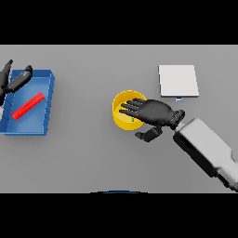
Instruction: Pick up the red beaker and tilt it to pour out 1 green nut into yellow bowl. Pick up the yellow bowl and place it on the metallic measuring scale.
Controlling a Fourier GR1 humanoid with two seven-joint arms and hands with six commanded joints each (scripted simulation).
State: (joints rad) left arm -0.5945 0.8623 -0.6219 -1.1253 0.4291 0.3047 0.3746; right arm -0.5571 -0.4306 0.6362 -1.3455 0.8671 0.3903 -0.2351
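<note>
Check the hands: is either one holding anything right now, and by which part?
Cannot tell for the right hand: it lies over the yellow bowl near its rim, fingers straight across the opening, no clear grasp. Left hand, at the blue tray, holds nothing.

Red beaker [28,106] flat, diagonal in blue bin; yellow bowl [122,109] mid-table; pale scale [178,80] beyond.

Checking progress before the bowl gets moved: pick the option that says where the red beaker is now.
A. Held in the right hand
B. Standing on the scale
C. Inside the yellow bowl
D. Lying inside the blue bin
D. The red beaker lies on its side inside the blue bin at the table's left, while the right hand reaches over the yellow bowl.
</note>
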